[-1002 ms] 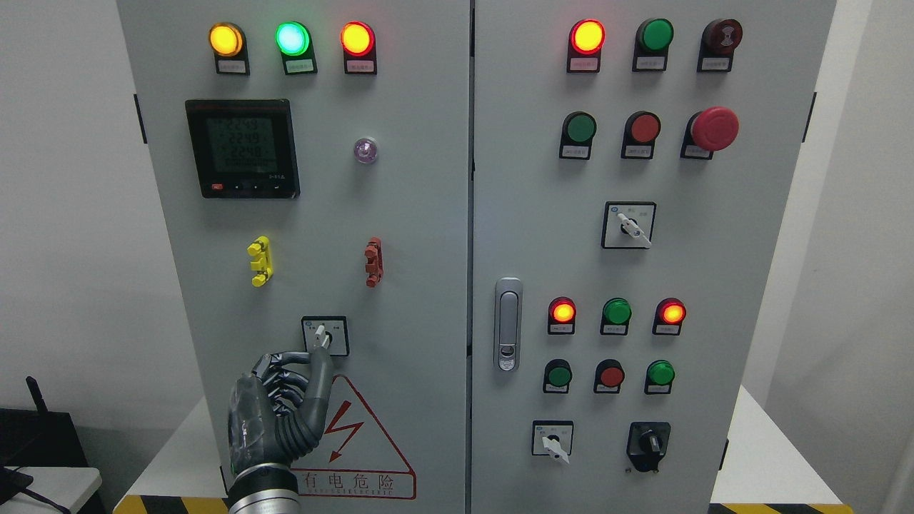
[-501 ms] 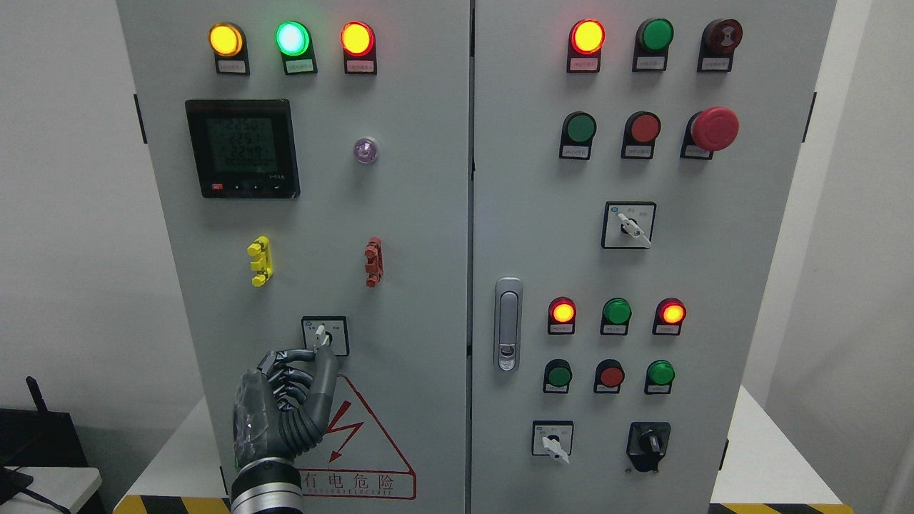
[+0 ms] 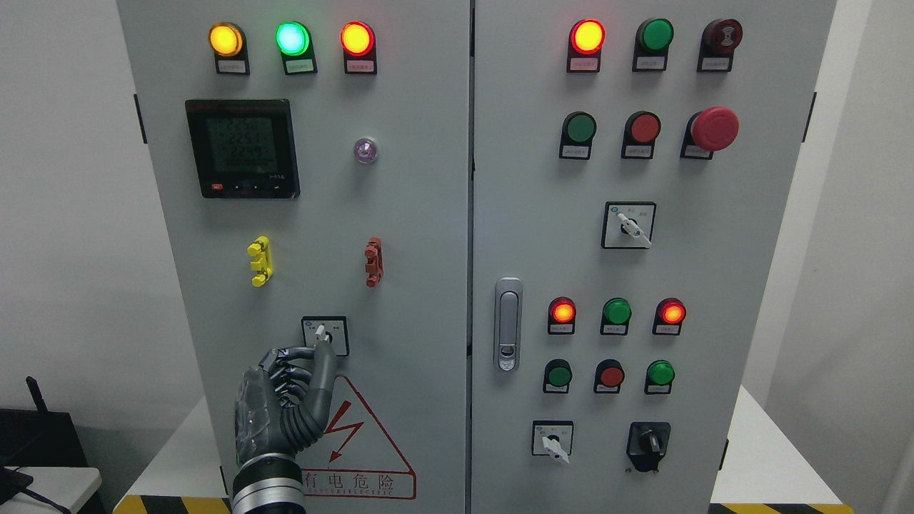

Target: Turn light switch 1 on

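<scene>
A small rotary switch [image 3: 325,335] with a white lever sits in a black-framed plate on the lower part of the cabinet's left door [image 3: 400,214]. My left hand [image 3: 289,389] comes up from the bottom edge, just below and left of the switch. Its fingers are curled, and the thumb [image 3: 325,364] points up with its tip touching the lower end of the lever. The hand holds nothing. The right arm is out of view.
The left door carries three lit lamps [image 3: 293,39], a meter [image 3: 241,148], yellow [image 3: 259,260] and red [image 3: 373,262] clips and a warning triangle [image 3: 357,442]. The right door [image 3: 643,250] has lamps, buttons, a red emergency stop [image 3: 714,128], more rotary switches and a door latch [image 3: 508,325].
My left hand has shifted slightly to the right and the thumb tip is still against the switch's lever. The lever's position looks almost the same.
</scene>
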Action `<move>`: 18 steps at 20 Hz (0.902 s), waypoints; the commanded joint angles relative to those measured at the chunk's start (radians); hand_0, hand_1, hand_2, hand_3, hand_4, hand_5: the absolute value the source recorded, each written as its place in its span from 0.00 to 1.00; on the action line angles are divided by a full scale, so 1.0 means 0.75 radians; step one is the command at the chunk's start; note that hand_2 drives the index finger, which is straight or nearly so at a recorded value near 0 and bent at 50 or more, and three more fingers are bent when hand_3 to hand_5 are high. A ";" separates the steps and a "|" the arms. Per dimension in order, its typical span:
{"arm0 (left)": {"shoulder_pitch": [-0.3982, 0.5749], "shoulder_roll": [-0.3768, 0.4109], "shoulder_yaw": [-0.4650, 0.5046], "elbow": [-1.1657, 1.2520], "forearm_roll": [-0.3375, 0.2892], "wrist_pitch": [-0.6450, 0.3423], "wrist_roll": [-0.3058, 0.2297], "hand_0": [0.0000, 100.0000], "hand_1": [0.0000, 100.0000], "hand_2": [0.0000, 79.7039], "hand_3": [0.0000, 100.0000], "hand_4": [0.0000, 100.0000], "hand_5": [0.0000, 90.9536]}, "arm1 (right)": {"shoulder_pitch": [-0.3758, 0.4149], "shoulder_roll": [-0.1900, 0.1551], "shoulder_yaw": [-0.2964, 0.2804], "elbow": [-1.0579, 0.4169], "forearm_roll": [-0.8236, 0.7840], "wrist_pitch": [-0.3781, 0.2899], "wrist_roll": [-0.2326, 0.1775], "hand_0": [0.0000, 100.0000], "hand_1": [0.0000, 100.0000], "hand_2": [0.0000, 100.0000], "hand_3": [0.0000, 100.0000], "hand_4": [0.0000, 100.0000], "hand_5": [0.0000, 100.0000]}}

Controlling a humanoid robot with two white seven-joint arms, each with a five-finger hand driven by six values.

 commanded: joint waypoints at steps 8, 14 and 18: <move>-0.020 0.000 -0.004 0.000 0.000 0.025 0.006 0.29 0.38 0.57 0.79 0.87 0.97 | -0.001 0.001 0.023 0.000 -0.033 0.001 -0.001 0.12 0.39 0.00 0.00 0.00 0.00; -0.028 0.000 -0.006 0.000 0.000 0.031 0.004 0.29 0.39 0.58 0.79 0.87 0.97 | -0.001 -0.001 0.023 0.000 -0.033 -0.001 -0.001 0.12 0.39 0.00 0.00 0.00 0.00; -0.028 0.000 -0.006 -0.002 0.000 0.052 0.002 0.28 0.39 0.59 0.79 0.87 0.97 | -0.001 0.001 0.023 0.000 -0.033 -0.001 -0.001 0.12 0.39 0.00 0.00 0.00 0.00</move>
